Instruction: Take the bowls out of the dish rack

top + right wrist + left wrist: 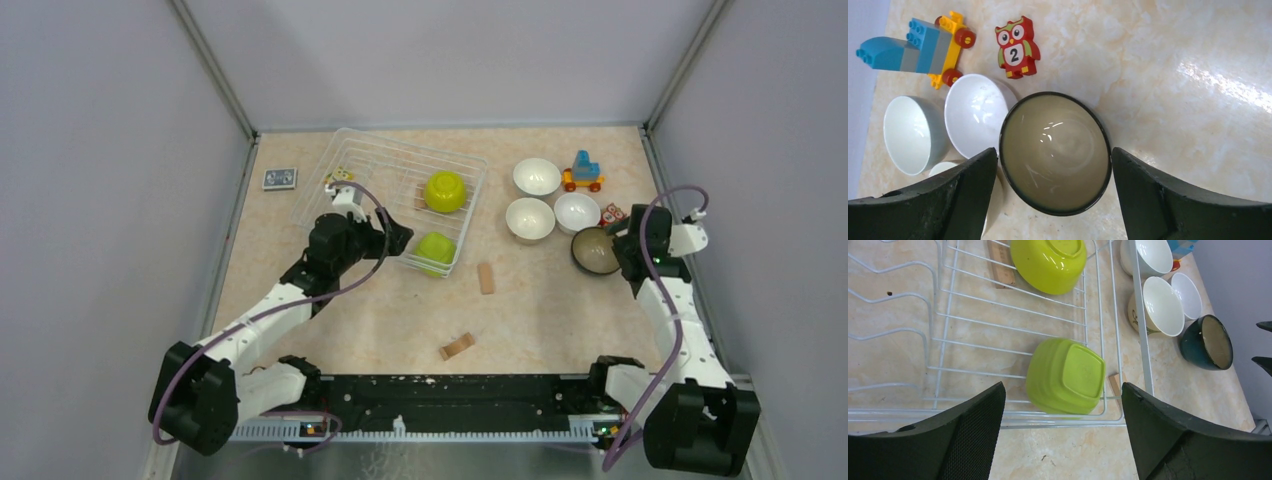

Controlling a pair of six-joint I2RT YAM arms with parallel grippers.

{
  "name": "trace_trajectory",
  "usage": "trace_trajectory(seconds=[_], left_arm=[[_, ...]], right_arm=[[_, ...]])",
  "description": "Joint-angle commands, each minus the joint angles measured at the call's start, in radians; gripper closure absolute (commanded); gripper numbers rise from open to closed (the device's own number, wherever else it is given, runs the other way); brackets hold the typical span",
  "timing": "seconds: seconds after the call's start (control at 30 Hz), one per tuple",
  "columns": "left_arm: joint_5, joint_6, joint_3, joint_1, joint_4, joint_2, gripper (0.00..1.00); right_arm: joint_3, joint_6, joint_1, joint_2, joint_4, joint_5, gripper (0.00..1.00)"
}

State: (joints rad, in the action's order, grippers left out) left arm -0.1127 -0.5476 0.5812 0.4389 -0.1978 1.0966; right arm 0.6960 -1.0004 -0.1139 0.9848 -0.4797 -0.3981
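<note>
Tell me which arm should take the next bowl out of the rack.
Left. The left gripper hangs open by the nearer green bowl in the rack; the right gripper, also open, sits over the dark bowl outside it.

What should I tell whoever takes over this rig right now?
Left claw: open, poised over the near green bowl in the rack.
Right claw: open, jaws either side of the teal bowl, which sits upright on the table.
Done: four bowls out, teal plus three pale bowls, grouped right of the rack.
To do: near and far green bowl, both upside down in the rack.
</note>
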Motion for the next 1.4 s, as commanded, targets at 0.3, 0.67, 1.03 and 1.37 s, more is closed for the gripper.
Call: trace_trajectory(seconds=[0.3,0.67,1.03,1.37], left_arm=[[-0.007,0.019,0.026,-0.001,-0.013,-0.025,0.07],[-0.053,-0.022,0.059,0.026,-0.08,0.067,0.08],[0.016,0.027,0.177,0.116,-0.021,0.184,0.08],[0.188,0.143,0.427,0.122,0.168,0.376,0.14]], right_arm=[[0.206,0.206,0.27,0.075,0.06,-0.012,0.13],[0.191,0.377,0.353,0.102,0.171,0.111,0.13],[0.128,0.435,0.361,0.087,0.232,0.226,0.15],[0.098,0.501,0.371,0.06,0.293,0.443,0.25]])
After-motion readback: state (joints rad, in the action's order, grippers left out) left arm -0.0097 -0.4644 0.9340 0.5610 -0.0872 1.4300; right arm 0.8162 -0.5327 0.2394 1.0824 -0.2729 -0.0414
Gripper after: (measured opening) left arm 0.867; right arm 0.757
